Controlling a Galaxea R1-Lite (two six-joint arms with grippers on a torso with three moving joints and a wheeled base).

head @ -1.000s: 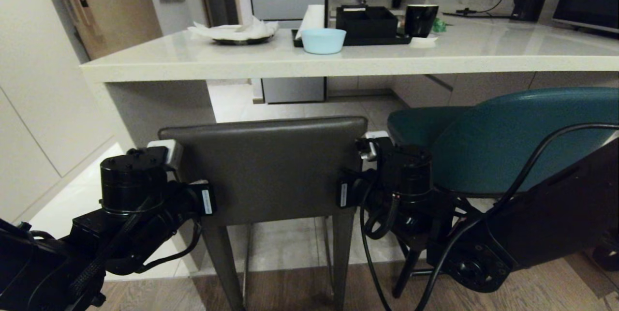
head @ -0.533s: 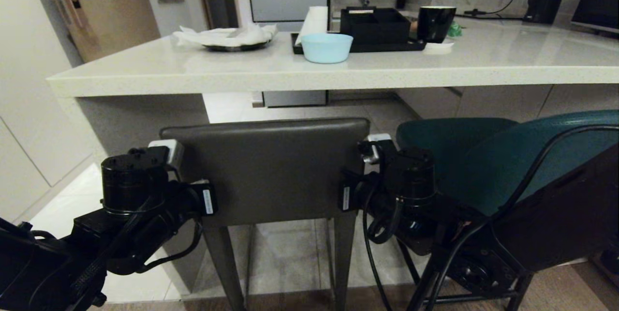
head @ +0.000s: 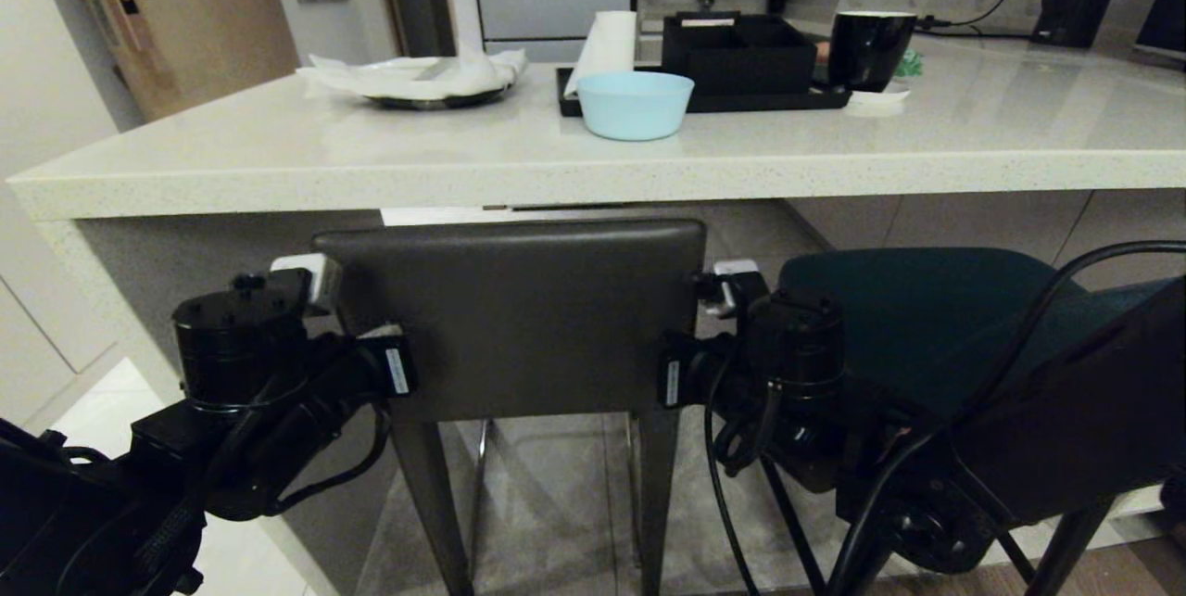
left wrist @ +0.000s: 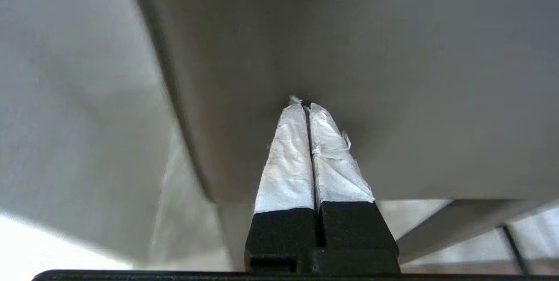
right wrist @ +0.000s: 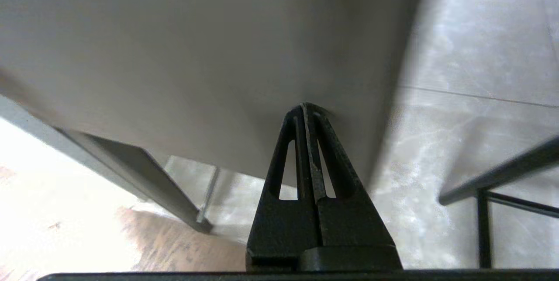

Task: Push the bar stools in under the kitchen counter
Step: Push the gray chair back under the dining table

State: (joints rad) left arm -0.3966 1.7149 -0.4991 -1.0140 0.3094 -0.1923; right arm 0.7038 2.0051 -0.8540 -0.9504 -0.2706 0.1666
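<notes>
Head view: grey stool (head: 519, 318) at frame centre, its back just below the table (head: 593, 174) edge, legs on the tiled floor. Left pincer (left wrist: 305, 106) closed, empty, tips touching the stool back near its left side. Right pincer (right wrist: 308, 108) closed, empty, tips against the back near its right edge. Teal stool (head: 927, 318) at right, seat just beneath the table edge. Blue bowl (head: 635, 105), black tray (head: 704, 100), mug (head: 866, 49) on top.

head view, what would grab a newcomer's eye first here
The dark grey stool fills the middle, its back just below the pale counter's edge, with the left gripper and right gripper shut and pressed against it. A teal stool stands at right, a light blue bowl on the counter.
</notes>
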